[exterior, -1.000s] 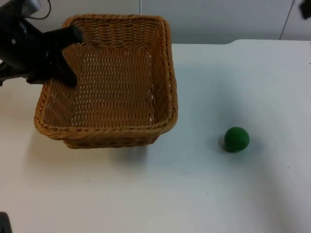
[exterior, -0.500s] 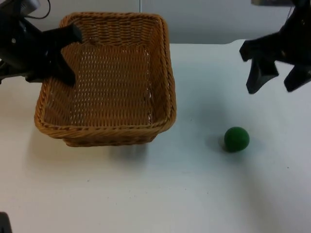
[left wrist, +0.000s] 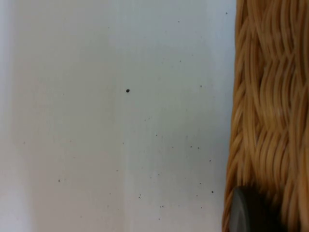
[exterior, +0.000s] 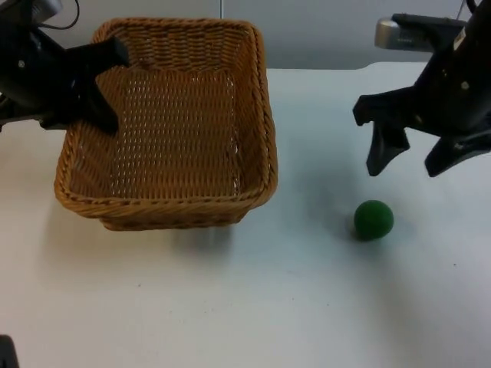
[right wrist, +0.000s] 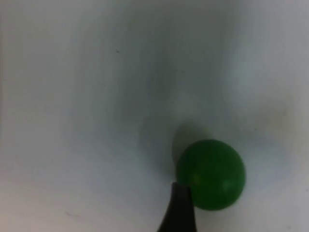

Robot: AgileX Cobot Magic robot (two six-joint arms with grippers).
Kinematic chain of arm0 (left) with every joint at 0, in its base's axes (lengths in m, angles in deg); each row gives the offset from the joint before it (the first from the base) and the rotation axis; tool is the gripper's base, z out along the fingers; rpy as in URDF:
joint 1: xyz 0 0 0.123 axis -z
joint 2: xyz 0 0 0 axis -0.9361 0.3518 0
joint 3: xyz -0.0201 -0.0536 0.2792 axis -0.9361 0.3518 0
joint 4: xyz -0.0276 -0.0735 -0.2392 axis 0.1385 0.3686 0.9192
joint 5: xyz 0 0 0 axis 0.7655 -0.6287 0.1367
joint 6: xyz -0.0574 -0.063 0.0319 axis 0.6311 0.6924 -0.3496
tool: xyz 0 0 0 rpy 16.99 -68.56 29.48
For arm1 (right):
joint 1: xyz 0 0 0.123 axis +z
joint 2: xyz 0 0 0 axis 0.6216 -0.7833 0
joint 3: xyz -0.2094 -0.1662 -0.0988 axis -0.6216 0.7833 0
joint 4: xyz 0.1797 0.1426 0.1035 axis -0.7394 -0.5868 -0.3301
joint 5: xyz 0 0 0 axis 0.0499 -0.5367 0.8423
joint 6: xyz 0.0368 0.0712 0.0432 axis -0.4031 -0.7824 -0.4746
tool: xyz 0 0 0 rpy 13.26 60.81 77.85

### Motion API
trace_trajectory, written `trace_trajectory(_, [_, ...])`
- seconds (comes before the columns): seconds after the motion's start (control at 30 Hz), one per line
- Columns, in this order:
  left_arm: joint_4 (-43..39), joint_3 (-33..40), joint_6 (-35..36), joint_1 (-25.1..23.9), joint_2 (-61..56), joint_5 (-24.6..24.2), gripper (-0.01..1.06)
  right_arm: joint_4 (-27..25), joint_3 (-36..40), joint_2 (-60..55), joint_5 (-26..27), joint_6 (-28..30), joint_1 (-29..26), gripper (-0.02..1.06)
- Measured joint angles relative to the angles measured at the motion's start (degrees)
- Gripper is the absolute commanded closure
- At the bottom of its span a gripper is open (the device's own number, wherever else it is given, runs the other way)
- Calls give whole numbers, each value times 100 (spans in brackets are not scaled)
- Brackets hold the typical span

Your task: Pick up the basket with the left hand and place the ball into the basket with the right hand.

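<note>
- Fingers of my right gripper (exterior: 409, 159) are spread wide, holding nothing, just above the green ball (exterior: 374, 219) on the table (exterior: 307, 307).
- My left gripper (exterior: 107, 84) pinches the basket (exterior: 173, 123) rim.

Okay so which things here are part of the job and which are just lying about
Job:
wicker basket, held at its rim by the left gripper
green ball on the table
right gripper, jaws open, above the ball

Lying about:
nothing else; just the white table
</note>
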Motion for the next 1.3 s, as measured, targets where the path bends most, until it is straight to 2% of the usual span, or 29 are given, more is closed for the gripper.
trace_trajectory(0.27, [0, 0, 0, 0, 0, 0, 105, -15, 0, -260, 141, -136, 357, 37])
trace_trajectory(0.63, [0, 0, 0, 0, 0, 12, 105, 369, -9, -392, 63, -425, 357, 37])
trace_trajectory(1.1, [0, 0, -2, 0, 0, 12, 105, 389, -9, -735, 63, -495, 357, 37])
trace_trajectory(1.3, [0, 0, -2, 0, 0, 12, 105, 389, -9, -903, 250, -504, 357, 37])
